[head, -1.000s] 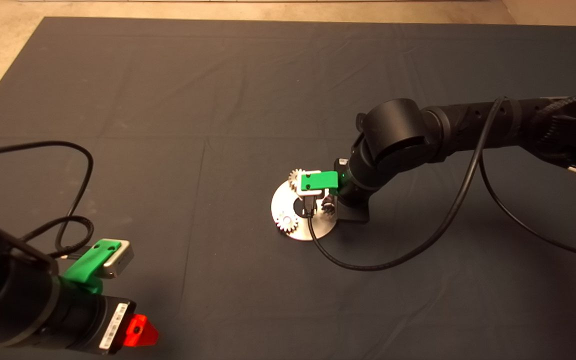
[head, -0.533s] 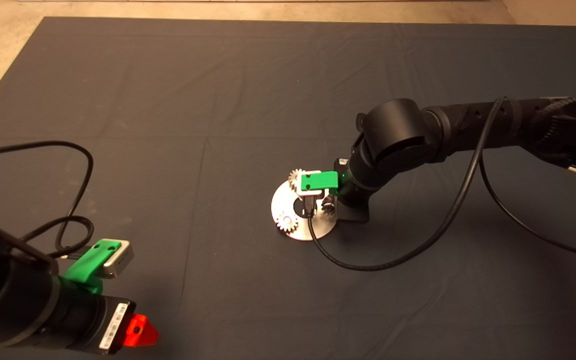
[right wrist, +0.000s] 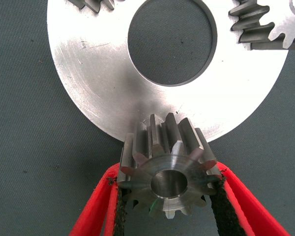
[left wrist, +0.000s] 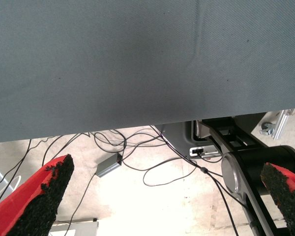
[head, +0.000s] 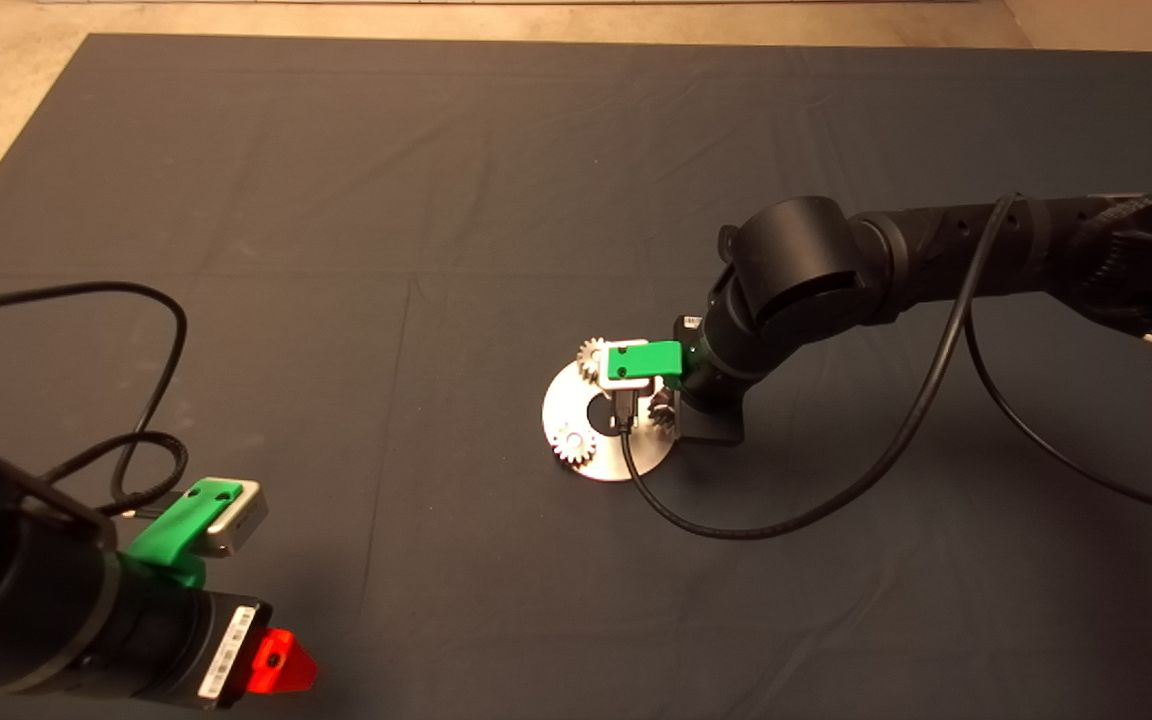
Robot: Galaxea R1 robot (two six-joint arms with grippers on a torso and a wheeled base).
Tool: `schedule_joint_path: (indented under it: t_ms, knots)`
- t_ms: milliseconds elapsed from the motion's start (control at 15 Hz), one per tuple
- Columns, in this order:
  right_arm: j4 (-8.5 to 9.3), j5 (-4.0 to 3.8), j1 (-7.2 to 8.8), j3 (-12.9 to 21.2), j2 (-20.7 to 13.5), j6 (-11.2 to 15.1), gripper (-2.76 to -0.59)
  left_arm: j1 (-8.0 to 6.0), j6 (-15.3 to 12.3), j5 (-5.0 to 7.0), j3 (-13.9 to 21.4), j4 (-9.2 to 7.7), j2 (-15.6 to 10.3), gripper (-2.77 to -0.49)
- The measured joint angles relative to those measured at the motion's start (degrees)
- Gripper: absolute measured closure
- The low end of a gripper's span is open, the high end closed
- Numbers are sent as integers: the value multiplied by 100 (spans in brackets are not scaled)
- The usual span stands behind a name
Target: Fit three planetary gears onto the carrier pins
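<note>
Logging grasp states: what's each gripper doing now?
Left gripper: open, empty, parked at the mat's lower left.
Right gripper: shut on a small silvery metal spur gear.

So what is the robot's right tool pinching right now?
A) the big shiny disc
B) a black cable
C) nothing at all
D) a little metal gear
D: in the right wrist view, the right tool has its two red fingers pressed against either side of a small silvery gear, at the edge of the shiny carrier disc.
</note>
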Motion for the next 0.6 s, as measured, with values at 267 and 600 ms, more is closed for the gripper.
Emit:
schedule_joint_path:
  t_ms: [267,600]
  knots:
    - [0,0,-1,1,1,0,-102,-1,0,0,0,0,0,-276]
    - [0,0,-2,15,8,0,-102,0,0,0,0,0,0,-276]
